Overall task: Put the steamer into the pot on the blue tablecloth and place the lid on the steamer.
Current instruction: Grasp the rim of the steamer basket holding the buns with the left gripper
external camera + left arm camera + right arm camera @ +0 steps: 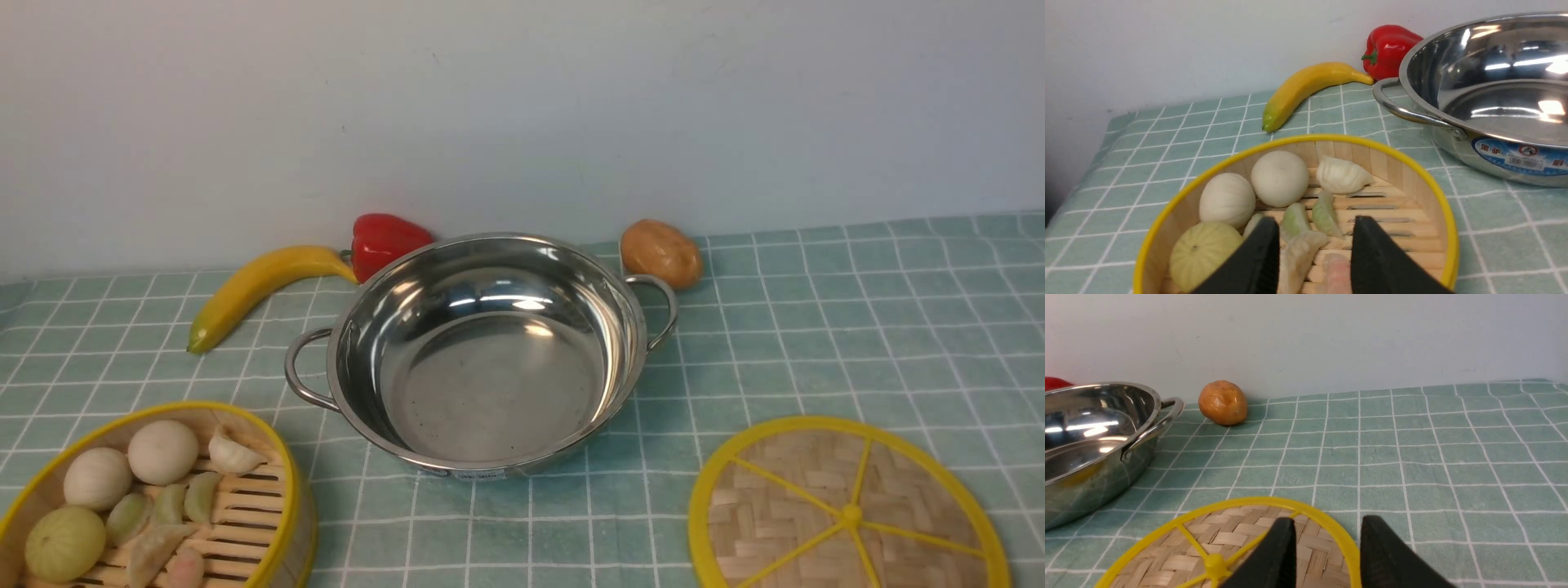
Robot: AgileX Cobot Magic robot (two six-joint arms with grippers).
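Observation:
The shiny steel pot (pixel 482 359) stands in the middle of the blue tablecloth (pixel 816 327), its inside bare. The steamer (pixel 155 498), a yellow-rimmed bamboo basket with toy buns and dumplings, sits at the near left. The lid (pixel 845 510), a flat woven disc with yellow spokes, lies at the near right. Neither gripper shows in the front view. In the left wrist view my left gripper (pixel 1314 222) is open above the steamer (pixel 1392 179), holding nothing. In the right wrist view my right gripper (pixel 1327 522) is open above the lid's (pixel 1229 535) rim, holding nothing.
A yellow banana (pixel 253 290) and a red bell pepper (pixel 384 241) lie behind the pot on the left, near the wall. A brown potato (pixel 661 253) lies behind the pot's right handle. The pot also shows in the left wrist view (pixel 1494 94) and the right wrist view (pixel 1090 445).

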